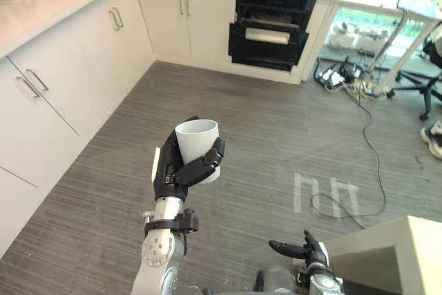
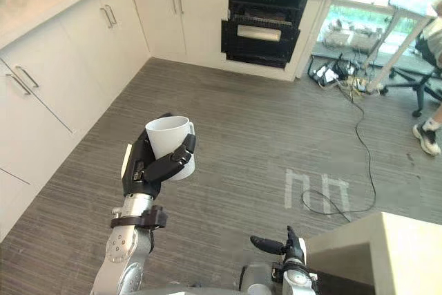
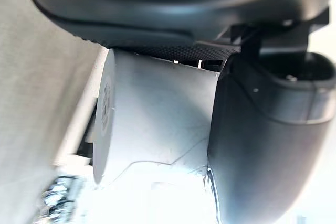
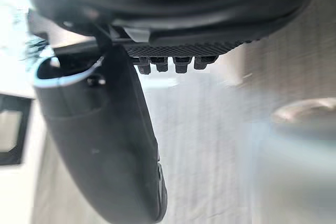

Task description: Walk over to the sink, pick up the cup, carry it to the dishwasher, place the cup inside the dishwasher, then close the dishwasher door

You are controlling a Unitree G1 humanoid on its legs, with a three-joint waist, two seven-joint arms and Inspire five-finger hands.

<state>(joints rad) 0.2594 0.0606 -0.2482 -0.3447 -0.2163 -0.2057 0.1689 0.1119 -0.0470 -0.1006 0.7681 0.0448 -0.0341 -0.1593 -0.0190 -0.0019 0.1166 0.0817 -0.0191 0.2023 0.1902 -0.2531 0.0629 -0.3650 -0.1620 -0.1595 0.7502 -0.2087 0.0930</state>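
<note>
1. The cup (image 1: 198, 136) is a smooth, plain white cylinder. It stands nearly upright with its open mouth on top, and its flat round base shows in the left wrist view.
2. The left robot hand (image 1: 173, 167) is dark and matte, with a pale panel on its back. Its fingers (image 1: 206, 162) are curled across the front of the cup's wall and the palm lies behind, so the cup is clasped in it.
3. That robot hand is raised well above the floor (image 1: 276, 143) on an upright silver-grey forearm.
4. The right robot hand (image 1: 304, 248) hangs lower, to the right of the left one. Its fingers are stretched out loosely and hold nothing.
5. The floor under both robot hands is grey, with fine streaked lines.
6. The dishwasher (image 1: 269, 29) is a black, boxy recess well ahead of the left robot hand, set among flat white cabinets (image 1: 103, 39) with slim metal bar handles under a pale surface (image 1: 41, 5).
7. A pale, flat-topped block (image 1: 407, 253) stands just right of the right robot hand.
</note>
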